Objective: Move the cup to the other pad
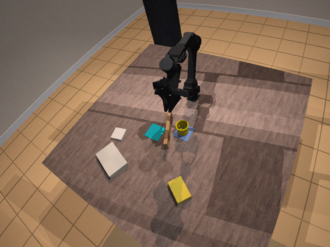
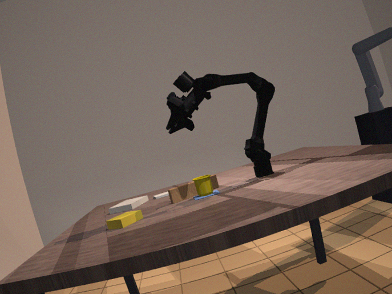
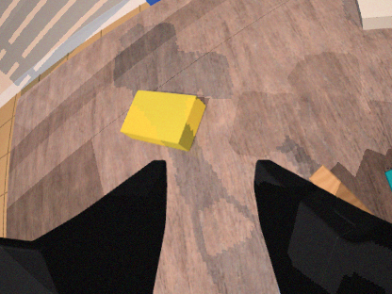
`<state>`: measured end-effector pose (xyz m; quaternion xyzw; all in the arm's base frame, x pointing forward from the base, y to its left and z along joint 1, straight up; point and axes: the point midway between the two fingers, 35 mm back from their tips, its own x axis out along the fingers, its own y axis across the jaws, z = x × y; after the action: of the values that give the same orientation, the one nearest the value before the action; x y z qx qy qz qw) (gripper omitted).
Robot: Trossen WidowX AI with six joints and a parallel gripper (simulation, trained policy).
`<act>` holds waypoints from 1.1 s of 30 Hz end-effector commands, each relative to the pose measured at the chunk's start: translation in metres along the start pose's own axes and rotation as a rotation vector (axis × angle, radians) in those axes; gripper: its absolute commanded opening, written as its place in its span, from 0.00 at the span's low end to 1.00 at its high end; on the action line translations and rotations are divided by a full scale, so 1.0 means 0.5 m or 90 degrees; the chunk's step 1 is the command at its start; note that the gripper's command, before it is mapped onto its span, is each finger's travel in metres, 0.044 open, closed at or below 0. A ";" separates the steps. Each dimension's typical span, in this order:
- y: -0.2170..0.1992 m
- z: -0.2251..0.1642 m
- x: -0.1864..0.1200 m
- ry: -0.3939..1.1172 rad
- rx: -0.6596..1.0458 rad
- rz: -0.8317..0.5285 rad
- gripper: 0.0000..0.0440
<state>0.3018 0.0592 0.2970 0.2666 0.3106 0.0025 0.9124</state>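
The yellow cup (image 1: 182, 131) (image 2: 203, 186) stands upright on the blue pad (image 1: 186, 138) (image 2: 200, 197). Something bluish shows inside it in the top view, too small to count as marbles. The teal pad (image 1: 153, 132) (image 3: 389, 178) lies bare on the other side of a wooden barrier (image 1: 168, 131) (image 2: 182, 192) (image 3: 325, 179). My gripper (image 1: 167, 109) (image 2: 169, 130) (image 3: 211, 172) is partly open and empty, high above the table and tilted downward. The cup is not between the fingers and is out of the wrist view.
A yellow block (image 1: 179, 189) (image 2: 124, 220) (image 3: 160, 115) lies out past the cup and the barrier. A large white box (image 1: 110, 159) (image 2: 128, 204) (image 3: 377, 11) and a small white block (image 1: 118, 133) (image 2: 160, 195) lie on the teal pad's side.
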 end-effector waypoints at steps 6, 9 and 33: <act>0.012 -0.019 0.000 0.066 0.073 -0.028 0.33; 0.014 -0.027 0.001 0.089 0.097 -0.043 0.33; -0.006 -0.092 0.006 0.237 0.237 -0.210 0.32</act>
<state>0.2786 0.0802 0.2648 0.3691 0.4989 -0.1401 0.7715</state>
